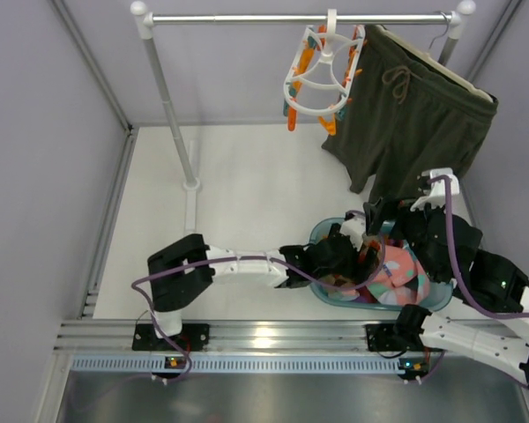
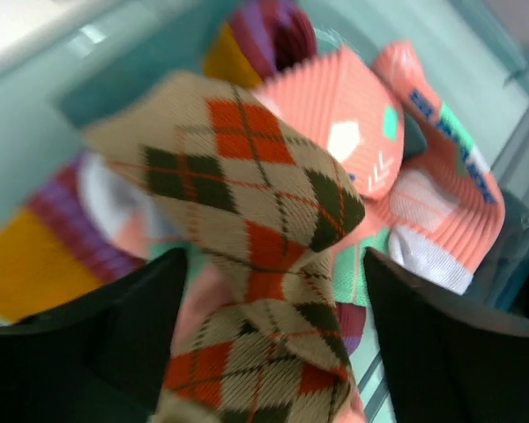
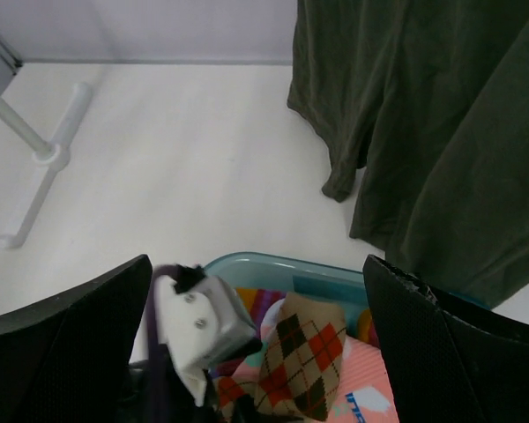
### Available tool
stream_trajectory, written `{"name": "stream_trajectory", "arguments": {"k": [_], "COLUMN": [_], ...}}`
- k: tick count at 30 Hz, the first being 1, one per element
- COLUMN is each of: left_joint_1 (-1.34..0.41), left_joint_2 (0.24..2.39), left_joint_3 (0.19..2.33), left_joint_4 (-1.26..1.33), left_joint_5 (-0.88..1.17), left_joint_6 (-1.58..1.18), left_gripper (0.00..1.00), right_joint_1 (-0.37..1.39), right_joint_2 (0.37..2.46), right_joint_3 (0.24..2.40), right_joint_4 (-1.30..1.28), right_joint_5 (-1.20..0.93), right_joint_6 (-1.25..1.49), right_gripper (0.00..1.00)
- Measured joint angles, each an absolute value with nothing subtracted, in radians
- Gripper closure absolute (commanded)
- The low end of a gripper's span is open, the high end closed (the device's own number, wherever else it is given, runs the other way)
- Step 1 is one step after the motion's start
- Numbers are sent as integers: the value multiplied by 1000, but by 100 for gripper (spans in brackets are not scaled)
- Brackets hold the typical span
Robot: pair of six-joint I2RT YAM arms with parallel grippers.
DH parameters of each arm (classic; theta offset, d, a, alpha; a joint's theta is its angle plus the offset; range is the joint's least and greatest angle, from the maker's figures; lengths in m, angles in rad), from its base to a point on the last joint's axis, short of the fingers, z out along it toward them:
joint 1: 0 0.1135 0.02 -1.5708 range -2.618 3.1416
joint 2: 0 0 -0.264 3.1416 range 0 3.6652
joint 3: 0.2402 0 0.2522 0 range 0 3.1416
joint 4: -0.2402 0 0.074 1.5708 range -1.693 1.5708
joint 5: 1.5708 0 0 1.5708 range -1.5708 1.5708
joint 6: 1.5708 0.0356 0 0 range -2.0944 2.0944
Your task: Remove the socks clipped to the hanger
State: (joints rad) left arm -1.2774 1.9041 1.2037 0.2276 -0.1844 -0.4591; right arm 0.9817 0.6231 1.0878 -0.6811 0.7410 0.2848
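Observation:
The white ring hanger (image 1: pixel 322 79) hangs from the rail with its orange and teal clips, and I see no sock on it. Several socks lie in a teal basin (image 1: pixel 322 233). My left gripper (image 1: pixel 357 256) is down in the basin. In the left wrist view it (image 2: pixel 276 335) is open, with the brown-orange argyle sock (image 2: pixel 247 176) lying loose between the fingers. Pink-teal socks (image 2: pixel 353 115) and a magenta-orange striped sock (image 2: pixel 264 35) lie around it. My right gripper (image 3: pixel 257 295) is open and empty above the basin's far rim (image 3: pixel 273 263). It points nearly level, with the argyle sock (image 3: pixel 304 352) at the bottom of its view.
Dark olive shorts (image 1: pixel 414 123) hang from the metal rail (image 1: pixel 247 18) right of the hanger, close behind the right arm, and fill the right of the right wrist view (image 3: pixel 423 132). The rail's left post (image 1: pixel 172 106) stands on the white floor.

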Motion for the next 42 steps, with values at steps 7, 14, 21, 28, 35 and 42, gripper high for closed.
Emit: {"name": "stream_trajectory", "arguments": {"k": [7,14,21,28,35,42], "left_joint_1": [-1276,-1188,-783,-748,-749,-650], "left_joint_2": [1703,1501,1137,874,765,747], "left_joint_3": [1172,1106,905,994,1040,995], "left_joint_4": [99,-136,-412,-691,-810,-825], "left_joint_5": [-370,-612,-707,-693,-724,-729], "left_joint_6": [-458,-537,-661,-642,-518,-477], "left_gripper": [1,1,1,1,2,1], "right_joint_1": [905,614,474,473,472,472], "right_joint_2": [625,637,567,456,389,415], "right_joint_3": [1057,986,899,921,922,920], "right_joint_4": [-673,-665,-686,-772,-807,-806], "right_joint_5": [754,569,474,488,484,484], "right_joint_6": [319,296,282,254,205,183], "right_gripper": [1,1,0,1,1,1]}}
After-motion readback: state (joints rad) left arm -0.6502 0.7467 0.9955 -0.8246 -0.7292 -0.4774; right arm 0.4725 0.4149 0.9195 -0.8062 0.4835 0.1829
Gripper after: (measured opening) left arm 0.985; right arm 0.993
